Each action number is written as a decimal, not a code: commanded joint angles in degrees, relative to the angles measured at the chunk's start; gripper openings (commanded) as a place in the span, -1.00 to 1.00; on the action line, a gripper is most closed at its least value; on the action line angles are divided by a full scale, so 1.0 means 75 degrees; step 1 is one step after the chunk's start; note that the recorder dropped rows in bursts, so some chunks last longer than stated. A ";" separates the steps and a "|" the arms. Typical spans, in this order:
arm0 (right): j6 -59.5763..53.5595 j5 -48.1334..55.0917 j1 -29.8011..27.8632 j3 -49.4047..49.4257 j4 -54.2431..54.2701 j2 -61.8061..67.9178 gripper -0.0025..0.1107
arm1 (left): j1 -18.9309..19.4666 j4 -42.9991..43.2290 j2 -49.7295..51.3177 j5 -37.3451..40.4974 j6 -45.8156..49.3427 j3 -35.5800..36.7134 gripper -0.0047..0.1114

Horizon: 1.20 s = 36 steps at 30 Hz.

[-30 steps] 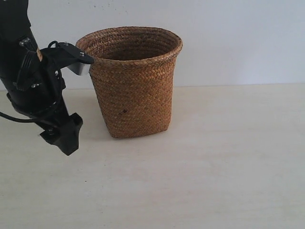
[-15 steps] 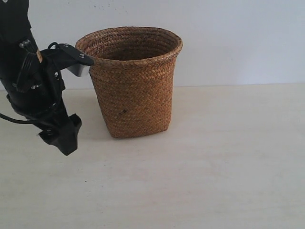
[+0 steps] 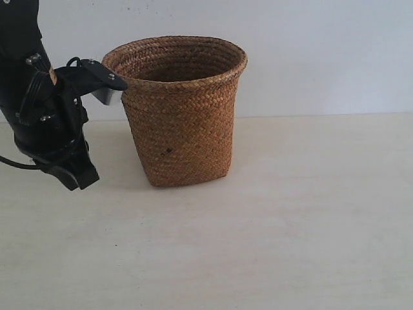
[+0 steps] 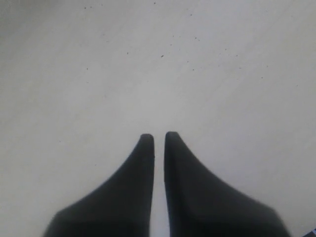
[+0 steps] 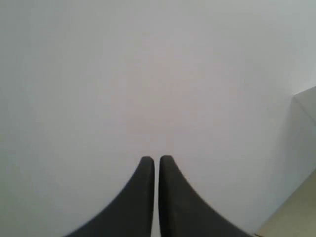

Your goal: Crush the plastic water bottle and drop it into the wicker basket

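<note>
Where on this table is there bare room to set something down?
Bare: the table right of the basket, and the broad strip in front of it. Crowded: only left of the basket, where the left pincer hangs low.

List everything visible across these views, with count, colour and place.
tall brown woven wicker basket: one, brown, upright on the table, left of centre in the exterior view; small dark spot on its side.
plastic water bottle: none visible in any view; the basket's inside is mostly hidden.
pale flat table: one, cream, under the basket.
plain wall: one, grey-white, behind the table.
left arm: one, black, left of the basket in the exterior view.
left tool: one, black, fingers nearly together with nothing between, above bare table.
right tool: one, black, fingers nearly together and empty, facing a pale surface; absent from the exterior view.
</note>
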 commanded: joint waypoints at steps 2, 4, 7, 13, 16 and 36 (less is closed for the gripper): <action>-0.0038 0.0043 -0.0018 0.0026 -0.0059 -0.0043 -0.96 | 0.0027 0.0019 0.0015 0.0006 0.0040 0.0042 -0.85; -0.0038 0.0043 -0.0018 0.0026 -0.0059 -0.0043 -0.96 | 0.0027 0.0019 0.0015 0.0006 0.0040 0.0042 -0.85; -0.0038 0.0043 -0.0018 0.0026 -0.0059 -0.0043 -0.96 | 0.0009 -0.0352 0.0015 0.0006 0.0052 0.0042 -0.85; -0.0038 0.0043 -0.0018 0.0026 -0.0059 -0.0043 -0.96 | -0.0094 -0.1139 0.0015 0.0006 0.1140 0.0993 -0.85; -0.0038 0.0056 -0.0018 0.0026 -0.0059 -0.0043 -0.96 | -0.0094 -0.1411 -0.0116 -0.0202 0.0869 0.1585 -0.85; -0.0038 0.0056 -0.0018 0.0026 -0.0059 -0.0043 -0.96 | -0.0694 -0.6096 -0.4196 -0.5009 0.1001 0.4222 -0.85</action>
